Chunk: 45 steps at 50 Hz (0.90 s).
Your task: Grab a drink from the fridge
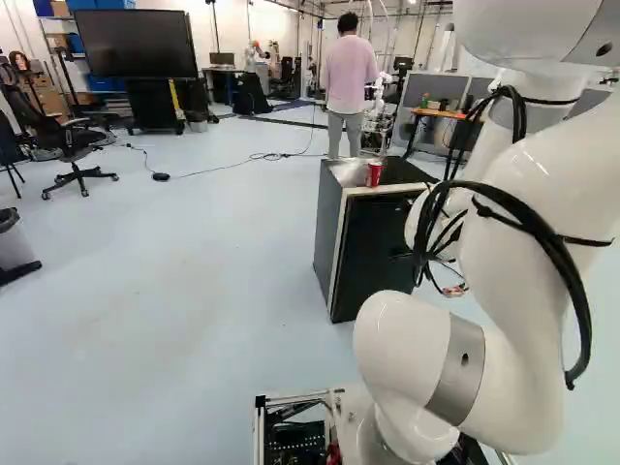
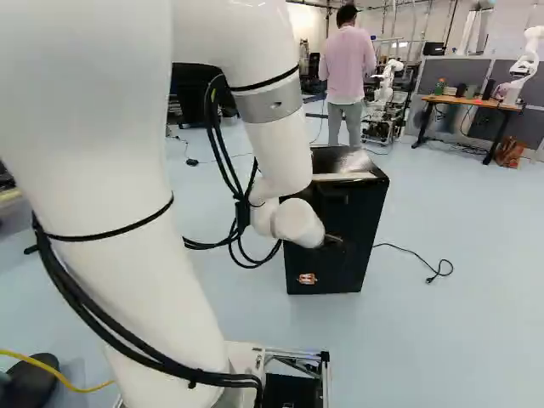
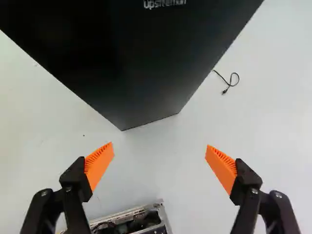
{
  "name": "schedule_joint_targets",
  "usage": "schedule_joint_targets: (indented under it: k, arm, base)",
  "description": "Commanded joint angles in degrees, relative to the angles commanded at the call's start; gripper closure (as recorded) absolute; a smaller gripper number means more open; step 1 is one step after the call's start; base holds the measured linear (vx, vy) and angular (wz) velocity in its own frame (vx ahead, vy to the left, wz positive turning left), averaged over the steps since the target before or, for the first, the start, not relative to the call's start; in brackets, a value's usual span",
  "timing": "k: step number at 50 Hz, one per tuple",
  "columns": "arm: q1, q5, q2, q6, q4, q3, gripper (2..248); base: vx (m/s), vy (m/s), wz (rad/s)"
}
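Can: a small red drink can (image 1: 374,173) with pale marks on its side, standing upright on the fridge top, near the front edge, right of centre in the upper half of the left base view.
Fridge: a low black box (image 2: 357,225), right of the middle in both base views; its top is dark, with a shiny patch catching the light.
Fridge edge: a pale strip (image 1: 339,254) runs between the dark side and the black front, and across the top behind the front.
Fridge in the wrist view: a smooth, dark block ahead of the fingers, pale lettering on one face.
Gripper: black (image 2: 307,278), low before the fridge front at the centre of the right base view; its orange-padded fingers are spread wide with nothing gripped.
Arm: white (image 1: 513,291), filling the right side of the left base view, black cables strapped along it.
Cord: thin and black (image 2: 412,251), curling over the pale floor (image 2: 459,323) right of the fridge in the right base view.
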<state>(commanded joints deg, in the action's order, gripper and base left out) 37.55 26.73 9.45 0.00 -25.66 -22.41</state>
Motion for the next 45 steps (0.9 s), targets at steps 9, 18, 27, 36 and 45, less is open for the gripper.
schedule_joint_targets:
  k: [9,18,27,36,45]
  arm:
    - [-2.5,3.4,2.0,0.0,0.0,-1.0,3]
    - [-4.9,6.8,2.6,0.0,0.0,-1.5,3]
    - [-7.1,9.7,2.9,0.0,0.0,-1.9,3]
    - [-9.1,11.2,3.2,0.0,0.0,-2.2,3]
    - [-10.3,11.4,3.7,0.0,0.0,-2.7,3]
  base:
    - [0.000,0.000,0.000]
    - [0.000,0.000,0.000]
    - [0.000,0.000,0.000]
    - [0.000,0.000,0.000]
    - [0.000,0.000,0.000]
